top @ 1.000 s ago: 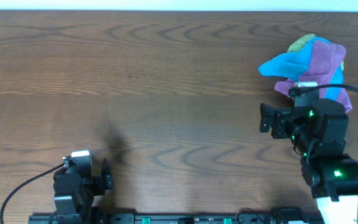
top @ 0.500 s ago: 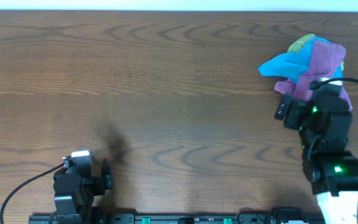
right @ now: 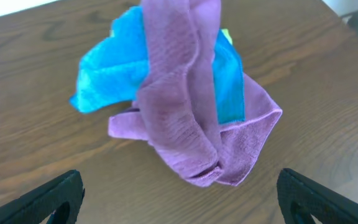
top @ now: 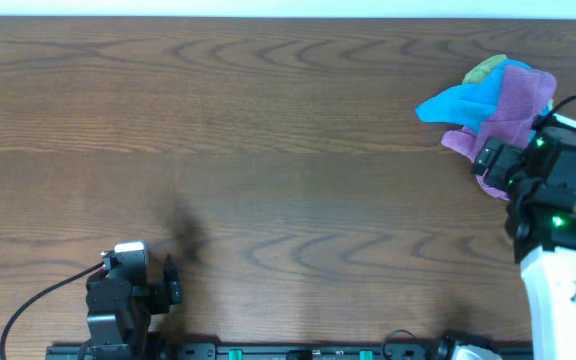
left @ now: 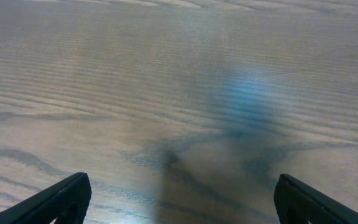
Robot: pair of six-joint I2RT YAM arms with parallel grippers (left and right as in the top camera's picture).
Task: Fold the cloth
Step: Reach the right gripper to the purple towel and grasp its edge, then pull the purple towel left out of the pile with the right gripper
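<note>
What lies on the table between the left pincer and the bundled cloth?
Nothing: the overhead view shows only bare wooden table between the left pincer and the cloth.

A brown wood-grain table (top: 268, 120) spans the whole view.

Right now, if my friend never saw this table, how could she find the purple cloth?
Look at the brown wooden table, near its far right corner. The purple cloth lies crumpled there, draped on top of a bright blue cloth, with a peek of green behind it.
</note>
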